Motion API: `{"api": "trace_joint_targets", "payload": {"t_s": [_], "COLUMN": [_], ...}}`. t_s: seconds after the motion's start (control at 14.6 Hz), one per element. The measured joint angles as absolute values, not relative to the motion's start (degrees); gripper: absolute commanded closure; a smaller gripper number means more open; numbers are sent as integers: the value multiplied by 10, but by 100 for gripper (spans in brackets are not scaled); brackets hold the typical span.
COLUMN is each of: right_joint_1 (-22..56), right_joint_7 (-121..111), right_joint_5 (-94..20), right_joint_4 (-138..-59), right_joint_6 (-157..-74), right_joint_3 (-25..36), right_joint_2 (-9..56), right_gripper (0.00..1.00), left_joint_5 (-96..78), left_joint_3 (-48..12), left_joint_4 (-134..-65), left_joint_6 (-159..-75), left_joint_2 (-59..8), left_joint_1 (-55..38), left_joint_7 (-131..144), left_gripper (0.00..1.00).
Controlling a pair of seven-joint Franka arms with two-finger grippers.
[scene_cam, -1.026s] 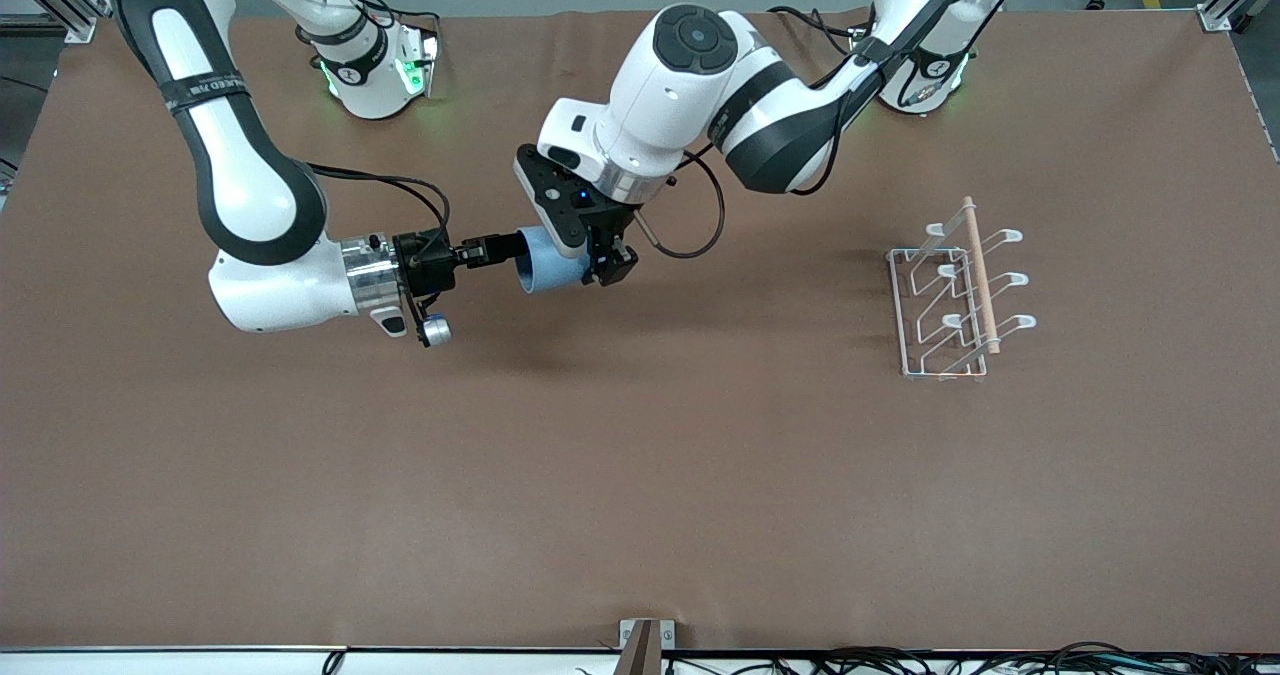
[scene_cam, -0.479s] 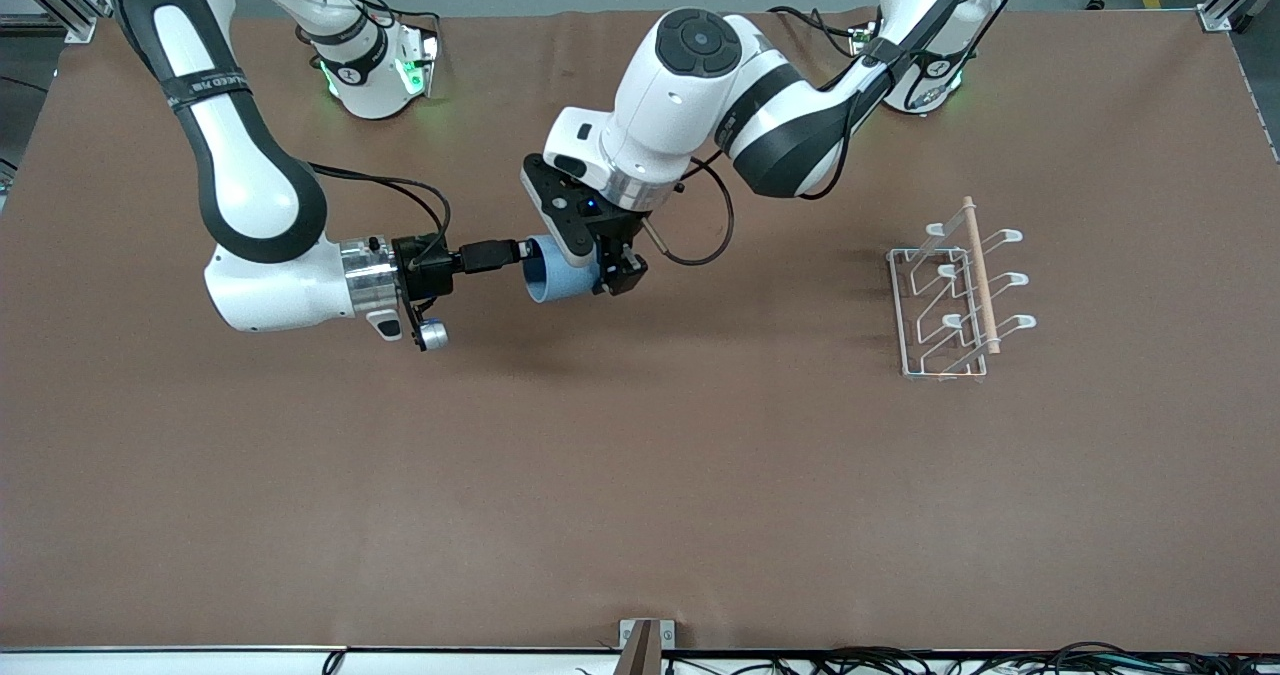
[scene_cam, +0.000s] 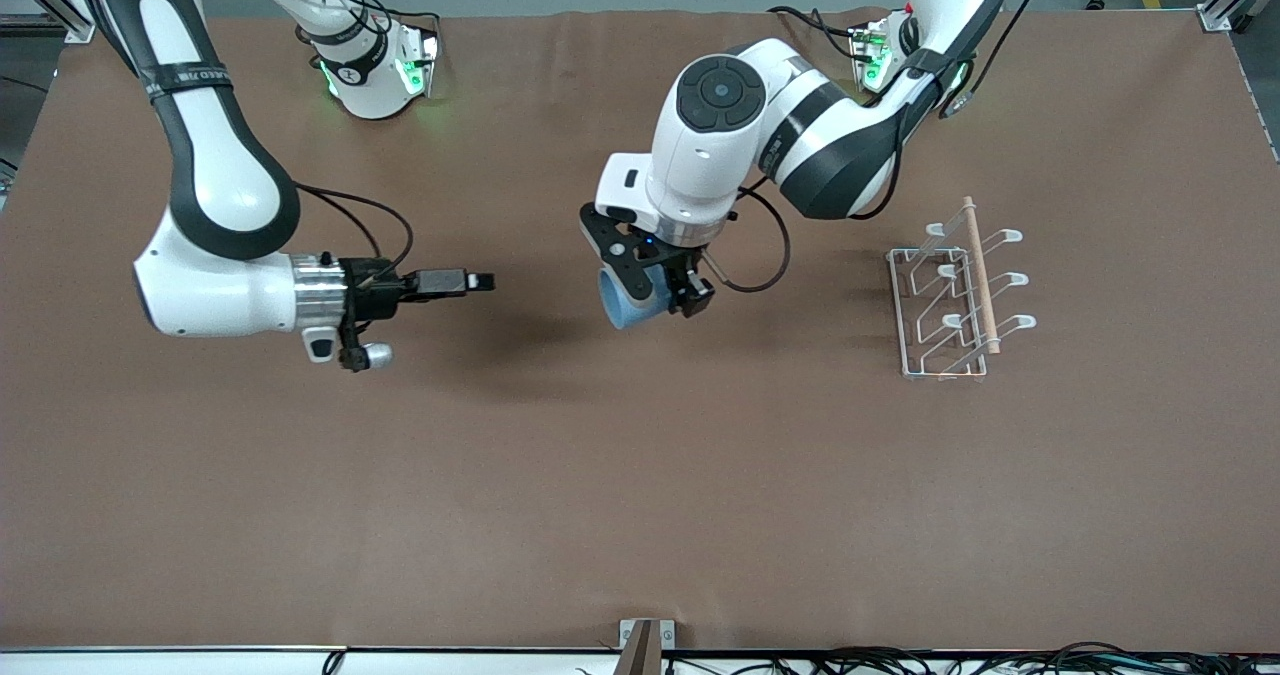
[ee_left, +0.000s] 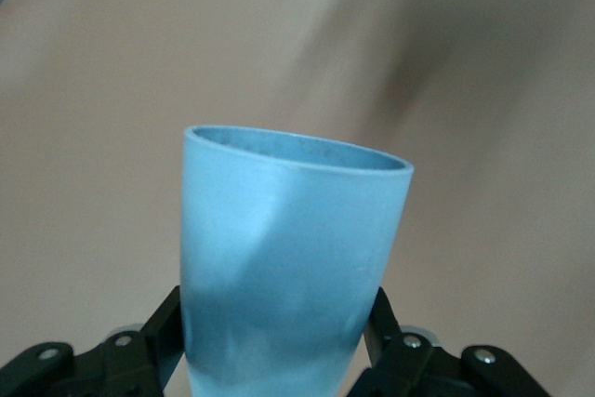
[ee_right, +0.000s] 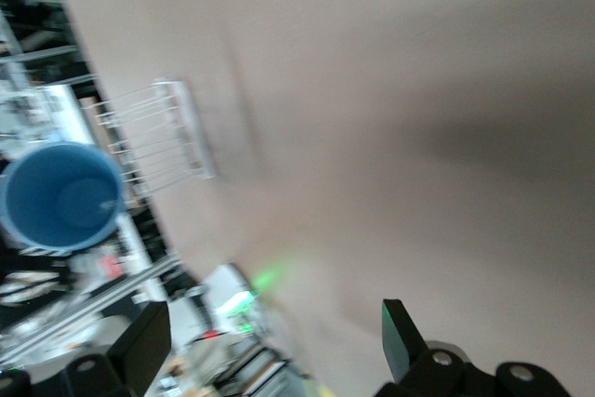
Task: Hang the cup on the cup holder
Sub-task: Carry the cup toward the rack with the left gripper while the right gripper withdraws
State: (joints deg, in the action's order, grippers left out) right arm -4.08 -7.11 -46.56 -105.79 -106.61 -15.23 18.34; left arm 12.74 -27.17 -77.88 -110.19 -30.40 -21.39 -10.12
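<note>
The light-blue cup (scene_cam: pixel 628 301) hangs in my left gripper (scene_cam: pixel 655 297), which is shut on it above the middle of the table. In the left wrist view the cup (ee_left: pixel 288 267) fills the space between the two black fingers (ee_left: pixel 153 341), its open mouth pointing away. My right gripper (scene_cam: pixel 480 281) is open and empty, held sideways over the table toward the right arm's end. The right wrist view shows the cup (ee_right: pixel 61 197) and the cup holder (ee_right: pixel 158 141) at a distance. The white wire cup holder (scene_cam: pixel 955 290) with its wooden rod stands on the table toward the left arm's end.
The brown table cover (scene_cam: pixel 640 475) spreads wide toward the front camera. The arms' bases (scene_cam: pixel 375 65) stand along the table's edge farthest from the front camera. A small metal bracket (scene_cam: pixel 645 635) sits at the nearest table edge.
My right gripper let go of the cup and drew back toward the right arm's end. My left gripper carried the cup toward the cup holder.
</note>
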Motion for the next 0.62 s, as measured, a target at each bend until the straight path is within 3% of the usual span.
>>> {"api": "trace_joint_targets", "payload": {"t_s": [0.21, 0.62], "right_joint_1": [-69, -129], "right_joint_7": [-71, -71], "right_joint_5": [-302, -93], "right_joint_4": [-1053, -1047], "right_joint_6": [-1090, -1122], "right_joint_3": [-150, -148], "right_joint_2": [183, 181], "right_gripper": [0, 0], "left_joint_5": [192, 289], "left_joint_3": [-265, -262], "left_joint_4": [-778, -776], "left_joint_6": [-1030, -872], "left_joint_2": [-299, -289], "left_joint_1": [-201, -155], "left_joint_7": [-102, -184], "left_gripper": [89, 88]}}
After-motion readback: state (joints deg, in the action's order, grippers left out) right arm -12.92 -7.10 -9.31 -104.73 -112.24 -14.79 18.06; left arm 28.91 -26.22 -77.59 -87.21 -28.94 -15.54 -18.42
